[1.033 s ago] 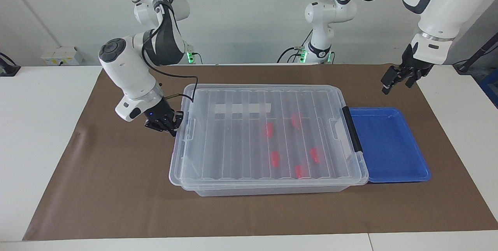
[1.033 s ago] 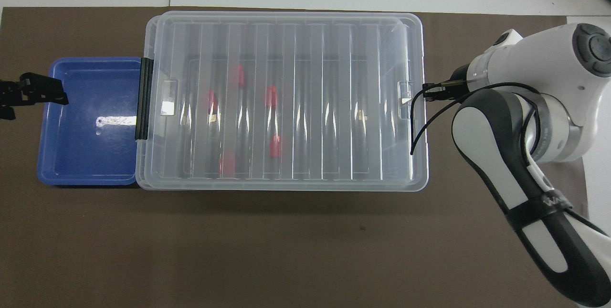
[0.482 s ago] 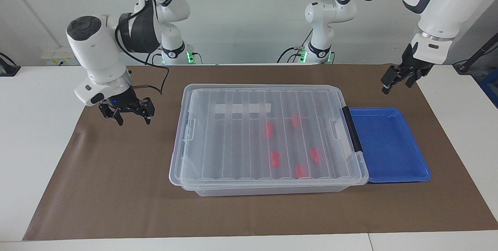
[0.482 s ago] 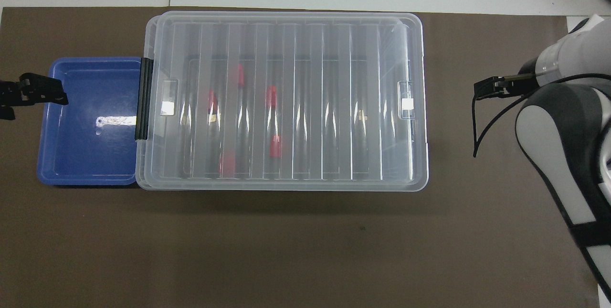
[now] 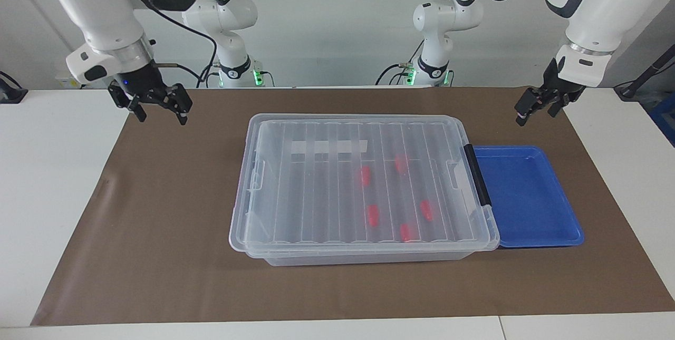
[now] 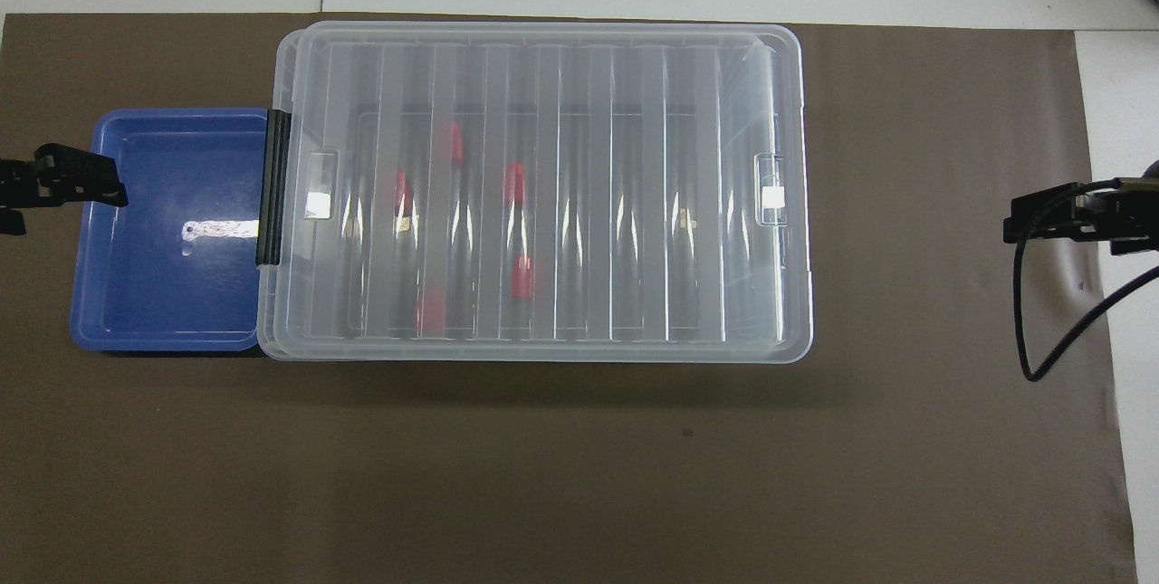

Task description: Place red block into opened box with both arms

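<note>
Box (image 5: 364,182) lid on; five red blocks (image 5: 373,214) inside, toward the left arm's end, beside the blue tray (image 5: 527,197). Left tool (image 5: 540,105) released, over the mat by the tray, is the closer one. Right tool (image 5: 156,103) released, well apart, over the mat's edge.

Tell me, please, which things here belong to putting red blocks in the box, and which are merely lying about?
Job:
- five red blocks inside the box
- clear box, lid on
- left gripper
- right gripper

Lying about:
- blue tray
- brown mat
</note>
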Controlling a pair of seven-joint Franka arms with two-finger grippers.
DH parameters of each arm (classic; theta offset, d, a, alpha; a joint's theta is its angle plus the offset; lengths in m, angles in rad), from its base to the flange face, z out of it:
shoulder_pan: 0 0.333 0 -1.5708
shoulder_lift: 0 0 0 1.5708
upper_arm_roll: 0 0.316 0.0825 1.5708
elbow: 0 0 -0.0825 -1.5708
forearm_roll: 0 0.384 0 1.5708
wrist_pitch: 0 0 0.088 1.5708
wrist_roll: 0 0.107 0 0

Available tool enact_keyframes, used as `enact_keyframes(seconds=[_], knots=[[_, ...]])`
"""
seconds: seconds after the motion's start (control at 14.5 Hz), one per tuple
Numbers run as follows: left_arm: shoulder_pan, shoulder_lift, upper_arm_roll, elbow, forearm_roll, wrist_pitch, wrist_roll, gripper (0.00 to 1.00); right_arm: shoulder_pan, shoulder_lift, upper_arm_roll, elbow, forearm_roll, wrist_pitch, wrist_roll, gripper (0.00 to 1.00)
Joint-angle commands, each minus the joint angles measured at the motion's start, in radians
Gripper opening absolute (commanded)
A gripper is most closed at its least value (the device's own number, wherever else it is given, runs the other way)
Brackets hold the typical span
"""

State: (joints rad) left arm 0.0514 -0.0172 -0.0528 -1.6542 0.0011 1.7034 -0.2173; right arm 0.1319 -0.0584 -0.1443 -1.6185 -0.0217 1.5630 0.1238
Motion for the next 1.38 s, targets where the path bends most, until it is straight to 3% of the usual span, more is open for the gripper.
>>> enact_keyframes(seconds=[0.0,1.31], knots=[[0.018,-0.007,-0.007,0.030,-0.012,-0.053,0.013,1.00,-0.017,-0.009,0.006,-0.023,-0.014,-0.006,0.007,1.00],[0.018,-0.018,-0.007,0.027,-0.009,-0.054,0.013,1.00,-0.012,-0.015,0.014,-0.028,-0.014,-0.031,-0.050,1.00]])
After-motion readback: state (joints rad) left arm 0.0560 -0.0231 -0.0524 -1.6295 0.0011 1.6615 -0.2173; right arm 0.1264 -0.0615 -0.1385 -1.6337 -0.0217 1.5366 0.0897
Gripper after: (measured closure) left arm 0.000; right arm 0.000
